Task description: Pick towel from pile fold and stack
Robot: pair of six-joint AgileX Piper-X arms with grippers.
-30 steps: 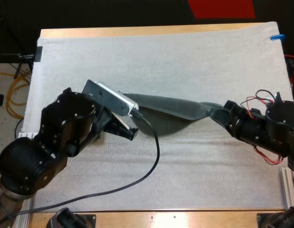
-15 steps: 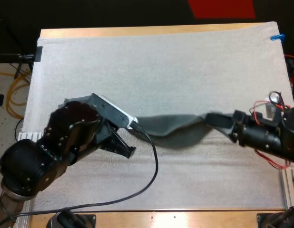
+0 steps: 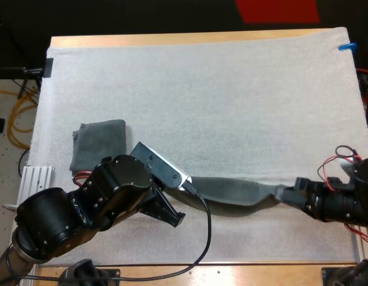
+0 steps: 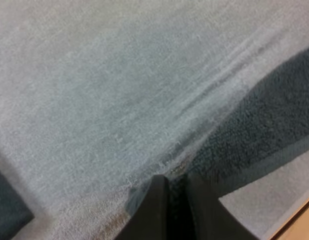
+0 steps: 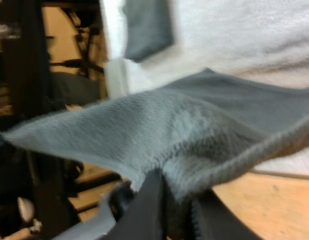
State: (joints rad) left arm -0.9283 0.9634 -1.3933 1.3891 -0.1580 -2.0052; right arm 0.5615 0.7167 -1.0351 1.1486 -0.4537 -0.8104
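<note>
A dark grey-green towel [image 3: 237, 192] hangs stretched in a long band high over the mat's near side, slack in the middle. My left gripper [image 3: 192, 190] is shut on its left end, and my right gripper [image 3: 290, 197] is shut on its right end. In the left wrist view my fingers [image 4: 159, 202] pinch the towel's edge [image 4: 259, 125] well above the mat. In the right wrist view the towel [image 5: 184, 125] spreads away from my closed fingers [image 5: 152, 197]. A folded towel [image 3: 100, 144] lies flat at the mat's left side, and the folded towel [image 5: 147, 25] lies beyond the stretched one.
The white mat [image 3: 220, 89] covers most of the wooden table [image 3: 231, 275]. The table's near edge runs below the stretched towel in the high view. My left arm's bulk [image 3: 83, 208] sits over the mat's near left corner, just in front of the folded towel.
Both grippers have moved toward the table's near edge, carrying the stretched towel with them. The left arm's retreat has uncovered the folded towel at the left.
</note>
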